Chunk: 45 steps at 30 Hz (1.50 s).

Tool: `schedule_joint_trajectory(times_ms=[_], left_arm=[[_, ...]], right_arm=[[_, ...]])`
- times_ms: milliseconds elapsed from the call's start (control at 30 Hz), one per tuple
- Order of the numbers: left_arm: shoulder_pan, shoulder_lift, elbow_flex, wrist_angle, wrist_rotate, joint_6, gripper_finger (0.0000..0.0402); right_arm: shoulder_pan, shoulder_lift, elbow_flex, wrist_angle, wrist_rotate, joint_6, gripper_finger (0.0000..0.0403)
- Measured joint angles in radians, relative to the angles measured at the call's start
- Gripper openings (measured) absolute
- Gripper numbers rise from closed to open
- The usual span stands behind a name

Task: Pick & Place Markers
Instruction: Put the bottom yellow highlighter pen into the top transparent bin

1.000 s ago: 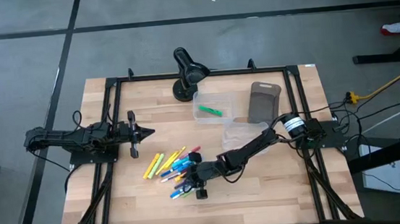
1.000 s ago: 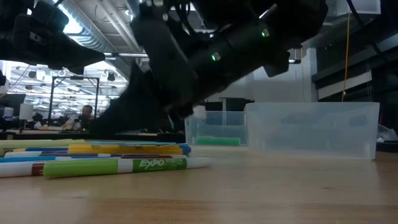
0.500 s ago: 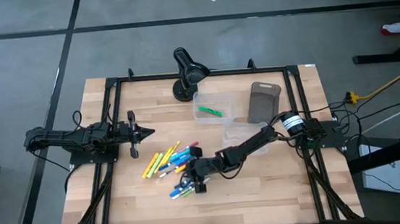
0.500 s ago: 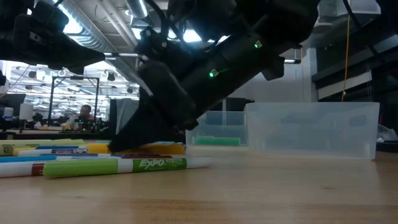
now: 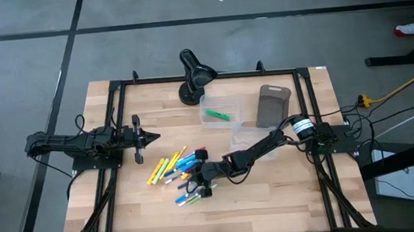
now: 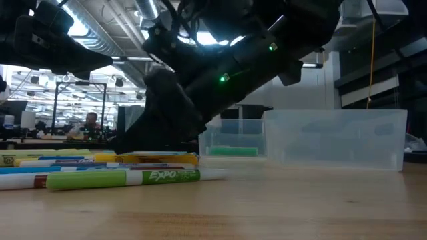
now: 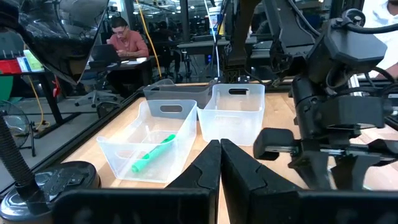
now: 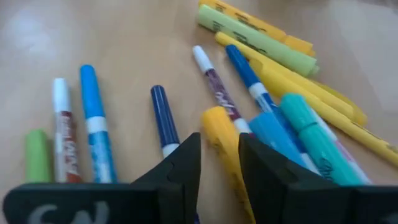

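Several markers (image 5: 178,172) in yellow, blue, green and orange lie in a loose pile on the wooden table; they also show in the right wrist view (image 8: 267,68) and the low view (image 6: 120,175). My right gripper (image 5: 201,179) is low over the pile's right side, with its fingers part open above a yellow-orange marker (image 8: 217,130). My left gripper (image 5: 151,138) is shut and empty at the table's left, beyond the pile. One green marker (image 5: 218,116) lies inside a clear bin (image 5: 207,101). My right gripper does not grip the yellow-orange marker. The fingers slant down from the table's right. The marker's end (image 8: 211,117) points out ahead of the fingers. It lies low among the other markers.
A second clear bin (image 5: 250,137) stands under my right arm. A grey-brown tray (image 5: 272,104) stands behind it. A black lamp (image 5: 192,76) stands at the far edge. Bare table lies toward the near edge (image 5: 259,201).
My right gripper has moved from the pile's near side toward the far edge, into the pile, staying low over the table. The markers at the pile's near end have stayed where they were.
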Motion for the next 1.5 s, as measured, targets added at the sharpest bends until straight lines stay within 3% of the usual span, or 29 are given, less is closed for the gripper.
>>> schedule_joint_trajectory(times_ms=[600,800,967,1500], left_arm=[[0.000,0.000,0.000,0.000,0.000,0.000,0.0008],[0.000,0.000,0.000,0.000,0.000,0.000,0.0006],[0.000,0.000,0.000,0.000,0.000,0.000,0.0006],[0.000,0.000,0.000,0.000,0.000,0.000,0.0006]], right_arm=[[-0.037,-0.003,0.005,-0.171,-0.021,0.074,0.0108],[-0.043,-0.003,0.004,-0.175,-0.028,0.085,0.0105],[-0.050,-0.003,0.003,-0.180,-0.028,0.104,0.0071],[-0.057,0.005,0.063,-0.212,-0.057,0.074,0.0070]])
